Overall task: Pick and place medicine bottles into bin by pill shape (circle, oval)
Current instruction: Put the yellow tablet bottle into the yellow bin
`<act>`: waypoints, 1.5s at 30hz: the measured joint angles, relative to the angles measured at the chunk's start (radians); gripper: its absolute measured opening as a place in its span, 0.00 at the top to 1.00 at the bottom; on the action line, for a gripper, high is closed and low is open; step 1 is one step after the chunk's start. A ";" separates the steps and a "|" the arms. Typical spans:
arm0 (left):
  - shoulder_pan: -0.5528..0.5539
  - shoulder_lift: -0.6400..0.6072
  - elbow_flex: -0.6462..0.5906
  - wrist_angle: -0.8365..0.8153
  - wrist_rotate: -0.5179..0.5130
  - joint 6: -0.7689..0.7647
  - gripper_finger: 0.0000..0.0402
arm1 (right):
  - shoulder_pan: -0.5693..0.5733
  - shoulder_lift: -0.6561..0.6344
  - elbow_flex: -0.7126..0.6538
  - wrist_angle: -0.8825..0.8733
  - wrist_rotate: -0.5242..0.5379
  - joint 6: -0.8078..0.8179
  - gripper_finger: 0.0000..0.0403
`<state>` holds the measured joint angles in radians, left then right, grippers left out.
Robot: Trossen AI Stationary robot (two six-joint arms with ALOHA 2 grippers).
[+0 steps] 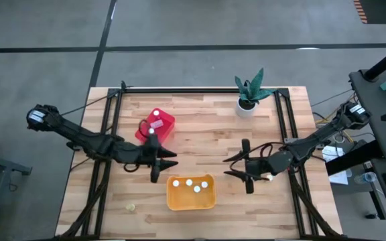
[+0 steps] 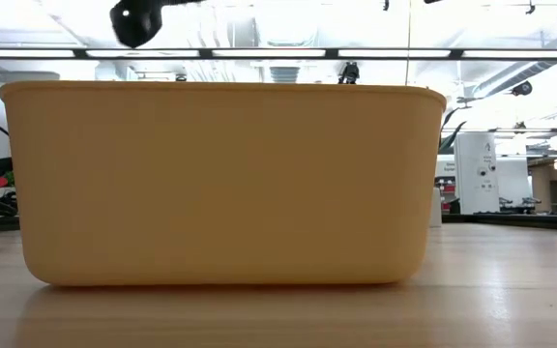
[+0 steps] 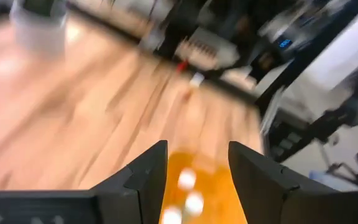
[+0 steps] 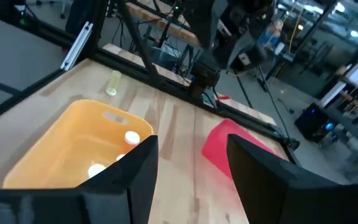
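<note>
The yellow-orange bin (image 1: 191, 194) stands near the table's front middle with white-capped medicine bottles (image 1: 189, 182) upright in it. The red bin (image 1: 159, 125) stands farther back and to the left, with a white cap (image 1: 157, 124) showing in it. My left gripper (image 1: 169, 159) hovers open between the two bins, left of the yellow one, with nothing between its fingers (image 3: 148, 180). My right gripper (image 1: 230, 167) hovers open to the right of the yellow bin (image 4: 67, 143), pointing toward it and the red bin (image 4: 225, 146), also holding nothing. A small pale yellowish bottle (image 1: 131, 207) lies on the table near the front left.
A white pot with a green plant (image 1: 248, 94) stands at the table's far right. A black frame (image 1: 200, 90) runs along the table's far edge and sides. In the low view the yellow bin's wall (image 2: 220, 184) fills most of the picture. Bare wood lies between the bins and the plant.
</note>
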<state>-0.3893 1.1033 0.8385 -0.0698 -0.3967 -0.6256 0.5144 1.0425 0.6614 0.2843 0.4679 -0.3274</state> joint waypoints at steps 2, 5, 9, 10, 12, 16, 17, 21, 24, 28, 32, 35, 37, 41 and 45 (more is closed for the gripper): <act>0.000 0.030 0.077 -0.182 0.005 -0.106 0.61 | -0.002 -0.016 -0.019 0.031 -0.005 -0.029 0.55; 0.001 0.085 0.205 -0.429 0.066 -0.259 0.61 | -0.002 -0.048 -0.040 0.047 -0.005 -0.065 0.55; 0.001 0.174 0.373 -0.705 0.206 -0.457 0.61 | -0.005 -0.093 -0.064 0.048 -0.015 -0.066 0.55; 0.001 0.198 0.410 -0.763 0.252 -0.504 0.61 | -0.005 -0.105 -0.072 0.050 -0.025 -0.066 0.55; 0.001 0.247 0.473 -0.871 0.367 -0.594 0.61 | -0.005 -0.129 -0.091 0.051 -0.031 -0.067 0.55; -0.044 0.337 0.545 -0.990 0.548 -0.728 0.61 | -0.005 -0.172 -0.120 0.060 -0.031 -0.066 0.55; -0.062 0.354 0.553 -0.998 0.577 -0.755 0.61 | -0.005 -0.180 -0.126 0.066 -0.032 -0.064 0.55; -0.158 0.399 0.564 -1.002 0.605 -0.881 0.61 | -0.005 -0.209 -0.149 0.066 -0.033 -0.049 0.55; -0.247 0.414 0.565 -1.000 0.608 -1.008 0.61 | -0.005 -0.221 -0.157 0.068 -0.034 -0.046 0.55; -0.386 0.430 0.563 -0.997 0.567 -1.167 0.61 | -0.005 -0.226 -0.156 0.073 -0.034 -0.050 0.55; -0.520 0.459 0.541 -0.997 0.447 -1.344 0.61 | -0.005 -0.225 -0.148 0.074 -0.052 -0.062 0.55; -0.584 0.488 0.523 -0.993 0.431 -1.449 0.61 | -0.005 -0.224 -0.145 0.073 -0.053 -0.064 0.55; -0.612 0.503 0.514 -0.979 0.428 -1.471 0.61 | -0.005 -0.224 -0.144 0.074 -0.053 -0.067 0.55; -0.628 0.515 0.492 -0.986 0.402 -1.472 0.61 | -0.005 -0.224 -0.135 0.074 -0.053 -0.085 0.55; -0.623 0.515 0.464 -0.987 0.368 -1.479 0.61 | -0.005 -0.224 -0.132 0.074 -0.053 -0.104 0.55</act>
<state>-1.0119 1.6181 1.3026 -1.0570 -0.0282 -2.1045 0.5098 0.8185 0.5293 0.3580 0.4145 -0.4314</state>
